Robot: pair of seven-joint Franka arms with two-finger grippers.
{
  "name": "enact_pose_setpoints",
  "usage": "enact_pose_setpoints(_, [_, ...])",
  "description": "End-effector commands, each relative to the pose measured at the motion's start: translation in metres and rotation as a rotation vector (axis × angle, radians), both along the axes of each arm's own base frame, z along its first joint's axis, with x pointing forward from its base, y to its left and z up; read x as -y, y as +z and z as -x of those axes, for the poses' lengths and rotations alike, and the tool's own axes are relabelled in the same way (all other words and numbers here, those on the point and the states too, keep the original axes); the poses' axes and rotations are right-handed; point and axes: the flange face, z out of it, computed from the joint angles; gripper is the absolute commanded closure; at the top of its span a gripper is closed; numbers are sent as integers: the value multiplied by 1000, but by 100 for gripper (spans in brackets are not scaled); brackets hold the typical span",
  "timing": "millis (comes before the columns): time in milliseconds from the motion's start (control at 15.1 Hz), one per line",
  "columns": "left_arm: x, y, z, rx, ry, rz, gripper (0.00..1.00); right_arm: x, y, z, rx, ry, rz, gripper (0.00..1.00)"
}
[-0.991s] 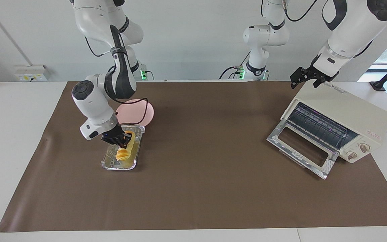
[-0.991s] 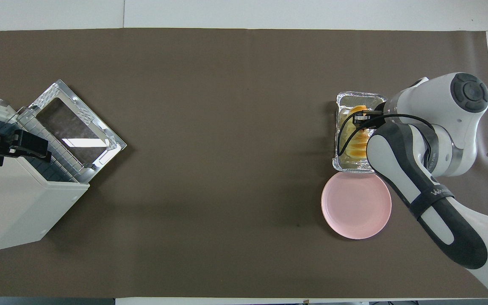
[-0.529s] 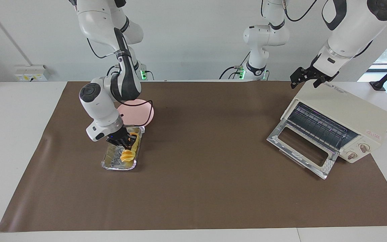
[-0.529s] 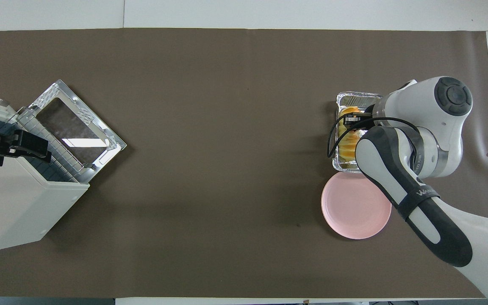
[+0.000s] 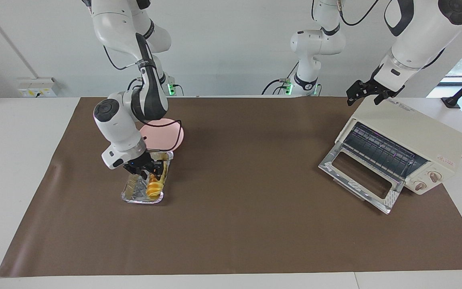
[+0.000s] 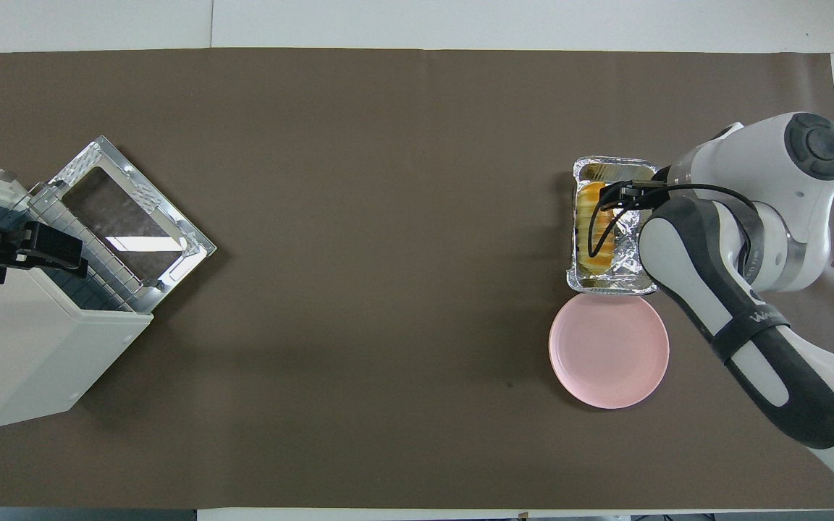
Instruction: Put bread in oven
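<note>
The bread [image 5: 155,188] [image 6: 599,250], a ridged yellow-orange loaf, lies in the crinkled foil tray [image 5: 134,193] [image 6: 630,253] toward the right arm's end of the table. My right gripper [image 5: 149,170] [image 6: 623,195] hangs open just over the tray, above the loaf, holding nothing. The cream-white oven [image 5: 409,134] [image 6: 26,347] stands at the left arm's end, its glass door [image 5: 359,176] [image 6: 127,217] dropped open and the wire rack showing. My left gripper [image 5: 362,98] [image 6: 62,253] waits open over the oven's top edge.
A round pink plate [image 5: 169,134] [image 6: 609,351] sits beside the tray, nearer the robots. A brown mat [image 5: 247,200] covers the table between tray and oven. The left arm's base [image 5: 311,48] stands at the robots' edge.
The right gripper has opened and let the bread go. The loaf, held tilted up a second ago, now lies flat in the foil tray. The left arm has not moved.
</note>
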Motion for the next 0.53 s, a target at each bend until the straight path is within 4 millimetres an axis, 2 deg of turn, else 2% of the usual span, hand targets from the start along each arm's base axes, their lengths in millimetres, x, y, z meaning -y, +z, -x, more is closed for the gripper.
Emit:
enact_pose_setpoints(0, [-3, 3, 3, 18, -2, -12, 0, 29, -3, 10, -28, -2, 9, 0])
enact_pose_setpoints(132, [-3, 3, 3, 18, -2, -12, 0, 34, -10, 19, -47, -5, 9, 0])
enact_pose_setpoints(462, [-3, 3, 3, 18, -2, -12, 0, 38, -43, 40, -38, -25, 15, 1])
